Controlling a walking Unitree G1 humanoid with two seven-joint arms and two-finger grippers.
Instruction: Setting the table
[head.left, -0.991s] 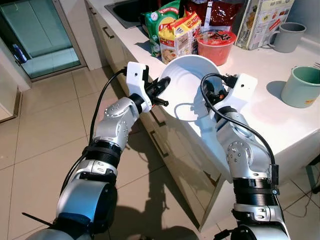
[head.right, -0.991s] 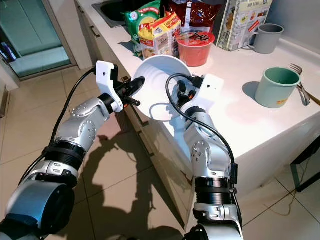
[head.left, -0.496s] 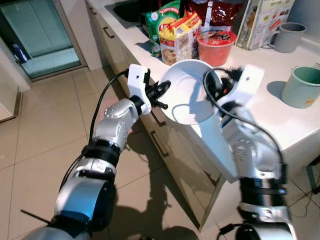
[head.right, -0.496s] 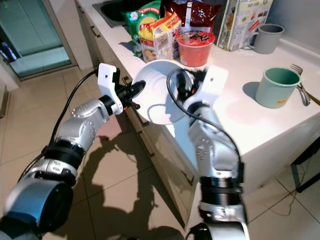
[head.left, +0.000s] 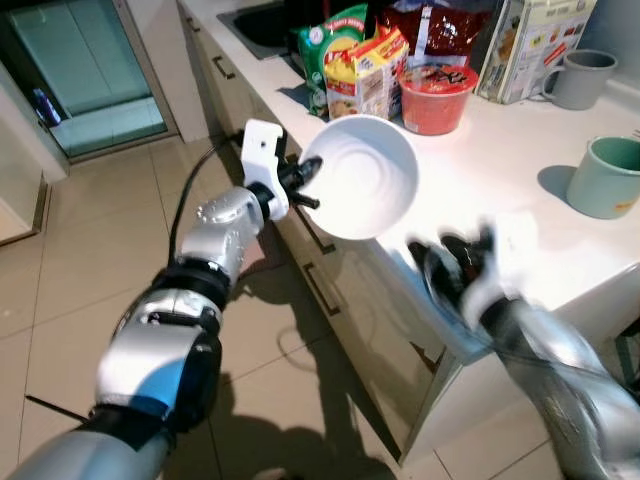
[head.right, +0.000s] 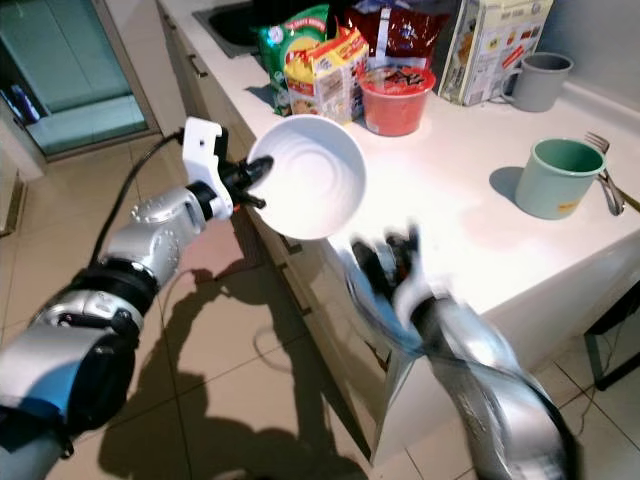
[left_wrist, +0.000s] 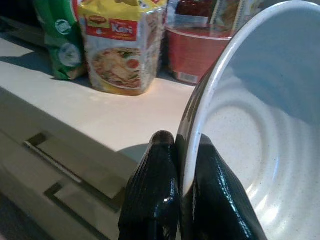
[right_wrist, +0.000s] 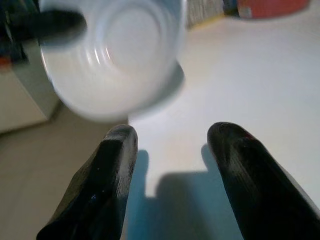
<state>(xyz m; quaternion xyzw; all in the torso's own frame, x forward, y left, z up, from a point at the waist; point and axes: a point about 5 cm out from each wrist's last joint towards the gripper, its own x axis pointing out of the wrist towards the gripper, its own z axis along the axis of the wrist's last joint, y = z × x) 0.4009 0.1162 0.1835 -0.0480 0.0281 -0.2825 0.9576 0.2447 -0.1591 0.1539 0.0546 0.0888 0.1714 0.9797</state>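
A white bowl (head.left: 362, 178) is held in the air over the front edge of the white counter (head.left: 520, 200), tilted with its inside facing me. My left gripper (head.left: 304, 186) is shut on the bowl's left rim; in the left wrist view its two black fingers (left_wrist: 155, 195) pinch the rim (left_wrist: 200, 115). My right gripper (head.left: 455, 262) is blurred, lower and to the right of the bowl, off it. In the right wrist view its fingers (right_wrist: 112, 170) stand open with nothing between them, the bowl (right_wrist: 115, 55) ahead of them.
At the back of the counter stand noodle packets (head.left: 360, 70), a red cup-noodle tub (head.left: 436, 96), a carton (head.left: 535, 40) and a grey mug (head.left: 580, 78). A green mug (head.left: 608, 172) sits at the right. A sink (head.left: 262, 20) lies at the back left; tiled floor (head.left: 90, 260) spreads to the left.
My right gripper has let go of the bowl and dropped down and back toward me. The left gripper alone now holds the bowl, which has shifted slightly left.
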